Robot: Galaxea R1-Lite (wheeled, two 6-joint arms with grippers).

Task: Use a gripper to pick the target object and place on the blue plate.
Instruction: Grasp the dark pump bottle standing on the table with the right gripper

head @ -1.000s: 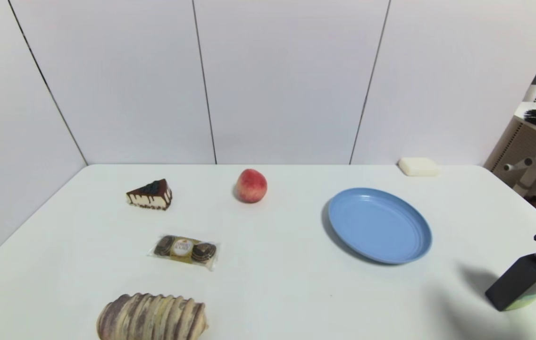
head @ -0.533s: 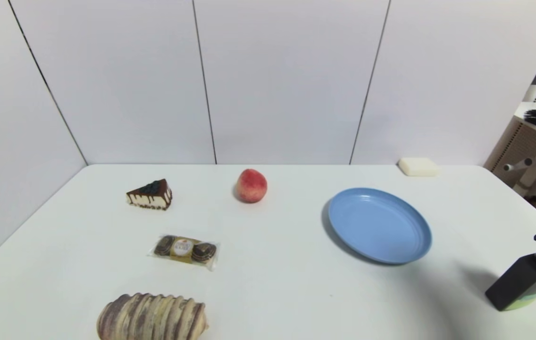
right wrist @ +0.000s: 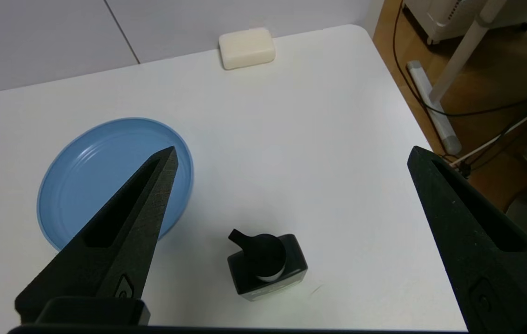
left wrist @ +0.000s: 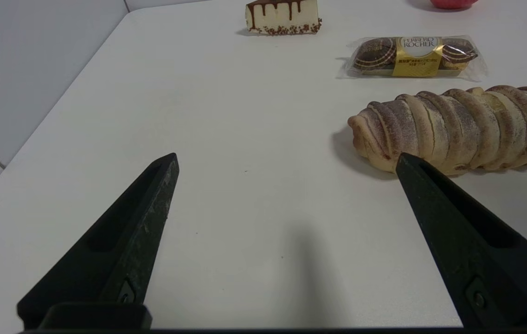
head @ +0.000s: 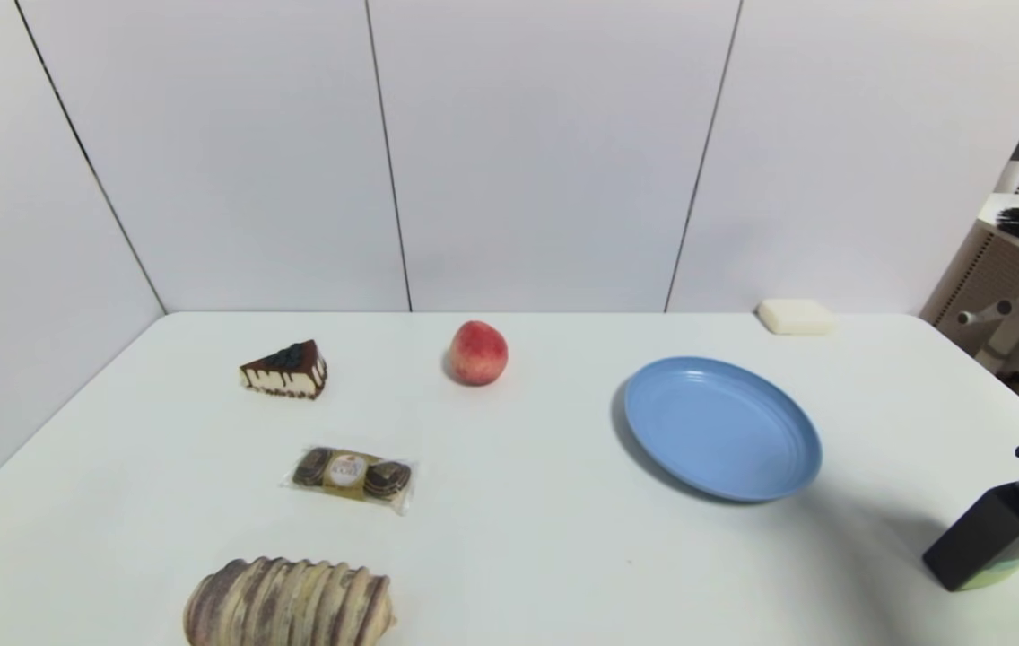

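A peach [head: 478, 353], cake [head: 286, 369] and soap [right wrist: 247, 48] sit far off. The black bottle [right wrist: 267, 264] stands near the blue plate [right wrist: 78, 171]. The right end effector [right wrist: 291, 157] hangs above, spread wide, holding nothing.

White table [head: 545, 502] carrying the lot: cake slice [head: 285, 369] and peach [head: 478, 353] toward the back, wrapped chocolates [head: 351, 475] nearer, ridged bread loaf [head: 288, 604] at the near edge. Blue plate [head: 722, 427] sits right of centre, soap bar [head: 796, 316] at the far right corner, black pump bottle [head: 1007, 527] upright near the right edge
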